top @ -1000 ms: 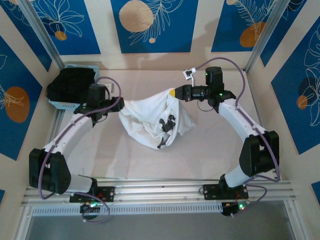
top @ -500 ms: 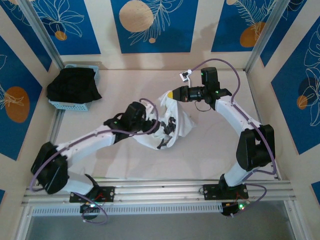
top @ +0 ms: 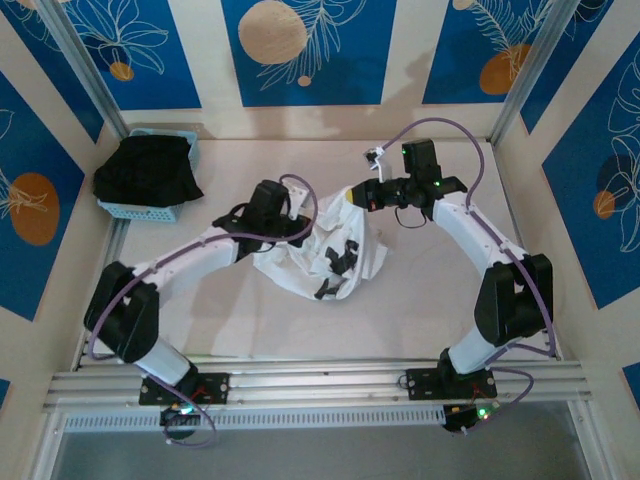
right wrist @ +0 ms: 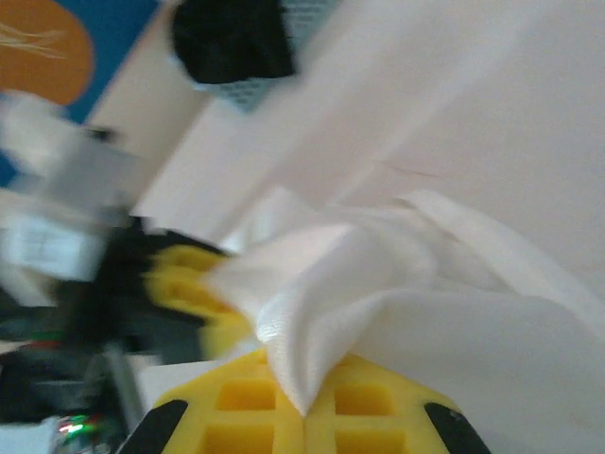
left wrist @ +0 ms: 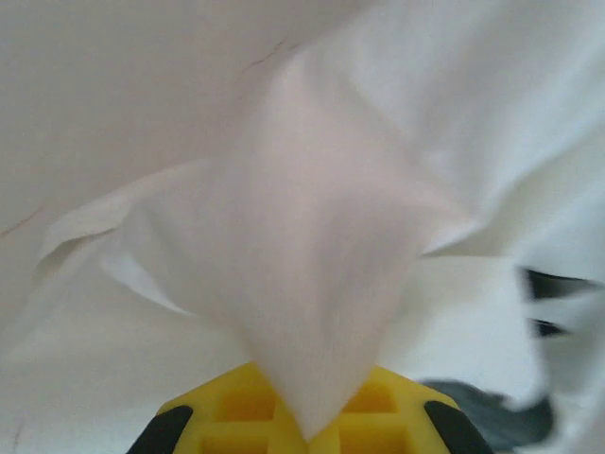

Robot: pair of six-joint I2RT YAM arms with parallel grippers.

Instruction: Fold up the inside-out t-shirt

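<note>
The inside-out t-shirt [top: 325, 255] is a crumpled white heap with black marks at the middle of the table. Its top is lifted between both grippers. My left gripper [top: 306, 229] is at the heap's upper left, shut on a fold of the white cloth [left wrist: 312, 312], which runs down into the yellow jaws [left wrist: 307, 435]. My right gripper [top: 351, 195] is at the heap's top, shut on another white fold [right wrist: 321, 303] pinched between its yellow jaws [right wrist: 304, 416]. In the right wrist view the left gripper's yellow fingers [right wrist: 184, 284] are blurred just left of that fold.
A light blue basket [top: 125, 207] holding a black garment [top: 148, 168] stands at the table's far left corner; the garment [right wrist: 232, 38] is also in the right wrist view. Frame posts and walls ring the table. Bare tabletop lies in front of the shirt.
My left arm swung from beside the basket across to the shirt and shut on a fold at its upper left. My right gripper kept its hold and stayed nearly in place.
</note>
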